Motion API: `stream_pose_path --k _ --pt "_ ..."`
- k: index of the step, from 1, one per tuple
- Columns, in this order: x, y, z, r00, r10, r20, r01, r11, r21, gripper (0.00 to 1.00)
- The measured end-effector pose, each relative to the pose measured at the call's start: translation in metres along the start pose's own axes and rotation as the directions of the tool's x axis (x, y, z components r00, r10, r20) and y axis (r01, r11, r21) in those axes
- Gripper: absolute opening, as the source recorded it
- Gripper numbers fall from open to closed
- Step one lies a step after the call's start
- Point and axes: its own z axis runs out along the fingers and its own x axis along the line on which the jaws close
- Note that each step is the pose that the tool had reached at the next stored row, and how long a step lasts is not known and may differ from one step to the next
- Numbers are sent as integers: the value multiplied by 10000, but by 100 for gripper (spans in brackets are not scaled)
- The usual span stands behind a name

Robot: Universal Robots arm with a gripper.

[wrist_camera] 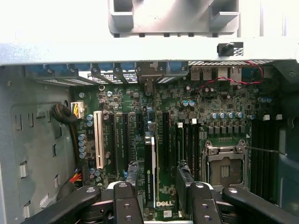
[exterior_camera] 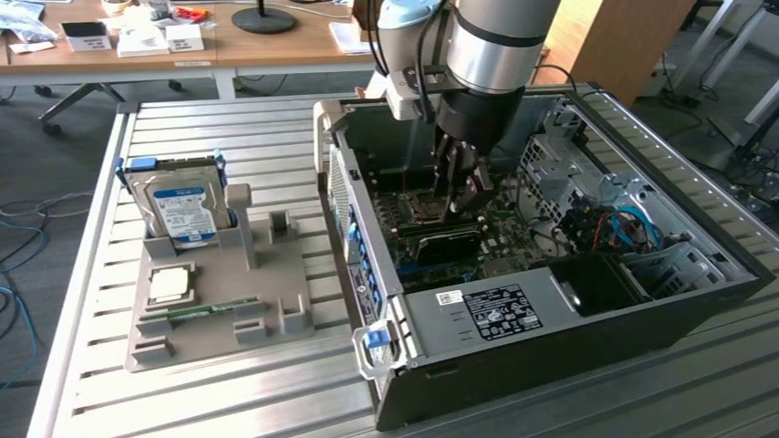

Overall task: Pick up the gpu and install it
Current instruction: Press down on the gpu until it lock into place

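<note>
Standing edge-on in a motherboard slot inside the open black computer case (exterior_camera: 572, 301), the thin black gpu card (wrist_camera: 150, 168) is flanked by widely parted fingers (wrist_camera: 159, 196), unheld, its long axis running between them.

- Bright daylight washes the slatted table (exterior_camera: 244, 383) in the exterior view, soft shadows only.
- Inside the computer case (exterior_camera: 681, 301) it's dimmer.
- Wrist view: pale case edge (wrist_camera: 140, 51) glares, motherboard (wrist_camera: 224, 102) evenly lit, slightly soft.
</note>
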Motion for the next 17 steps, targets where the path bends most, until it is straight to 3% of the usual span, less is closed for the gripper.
stream_pose_path --k 3,4,5,8,9,11,17 --pt "0 0 0 10000 0 0 0 10000 0 45" --pt "0 0 0 10000 0 0 0 10000 0 38" --pt "0 0 0 10000 0 -1 0 10000 0 38" --pt "0 0 0 10000 0 -1 0 10000 1 21" --pt "0 0 0 10000 0 -1 0 10000 0 21" --pt "0 0 0 10000 0 0 0 10000 1 11" --pt "0 0 0 10000 0 0 0 10000 0 11"
